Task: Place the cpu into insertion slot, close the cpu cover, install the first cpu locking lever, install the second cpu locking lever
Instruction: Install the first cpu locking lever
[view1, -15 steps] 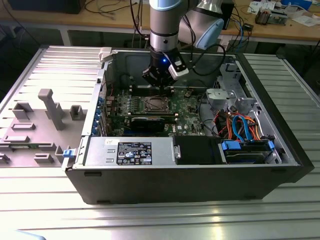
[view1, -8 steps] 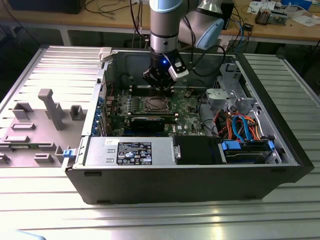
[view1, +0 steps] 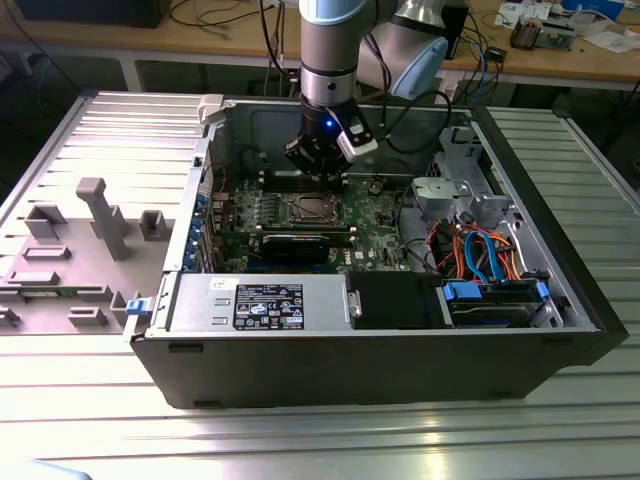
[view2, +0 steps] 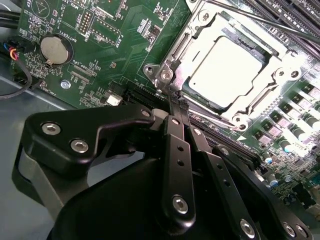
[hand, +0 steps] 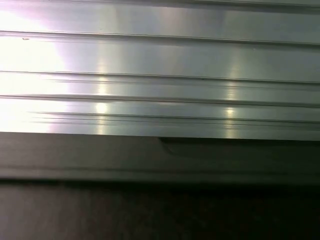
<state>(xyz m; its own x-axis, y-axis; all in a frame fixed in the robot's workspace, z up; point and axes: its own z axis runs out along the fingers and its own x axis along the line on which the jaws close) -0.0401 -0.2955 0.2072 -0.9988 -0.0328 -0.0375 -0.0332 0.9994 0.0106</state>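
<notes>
The cpu (view2: 227, 70) lies seated in the insertion slot (view2: 192, 93) under the lowered cpu cover (view2: 176, 49), and the pincer (view2: 176, 102), fingers (view2: 177, 145) drawn together at the socket's corner, may slip and gouge the motherboard (view2: 125, 35) if pushed off-line.

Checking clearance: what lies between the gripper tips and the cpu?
In the second wrist view, the cpu cover frame edge lies between the gripper and the cpu.
</notes>
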